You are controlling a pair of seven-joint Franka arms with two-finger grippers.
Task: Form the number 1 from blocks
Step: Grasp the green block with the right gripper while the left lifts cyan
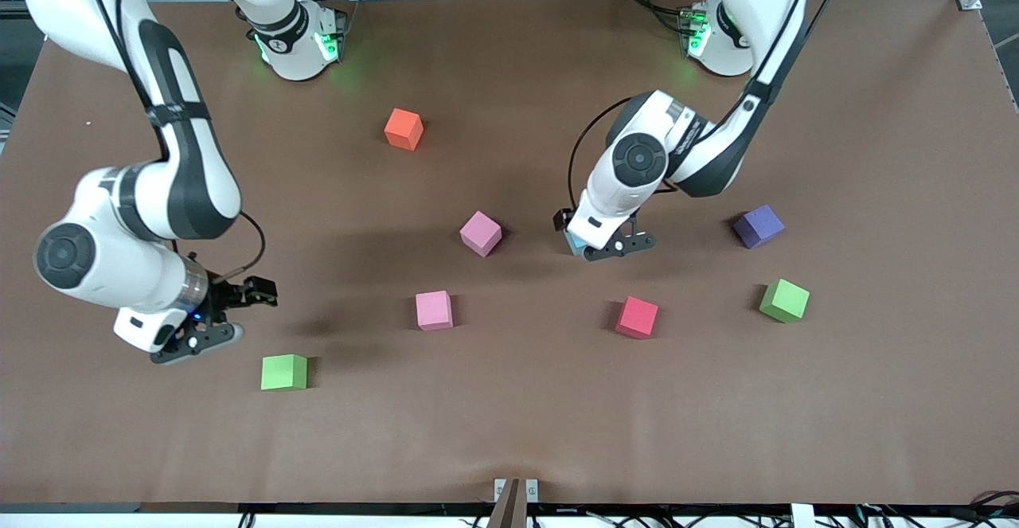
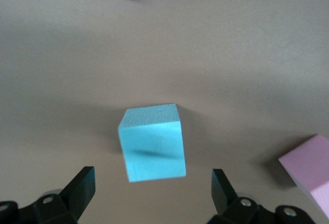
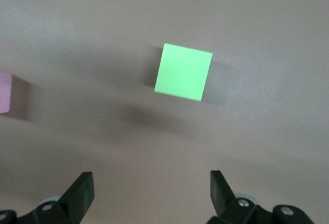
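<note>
Over light blue block, left gripper spread.

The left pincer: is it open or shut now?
Open. In the left wrist view the left pincer has its fingers spread wide, touching nothing; the light blue block sits untouched on the table between them.

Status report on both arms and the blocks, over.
Left gripper open over light blue block. Right gripper open, above table beside green block. Blocks scattered, no line formed. Nothing obstructing.

White arms with black joint bands, black cables, green base lights, black pincers
</note>
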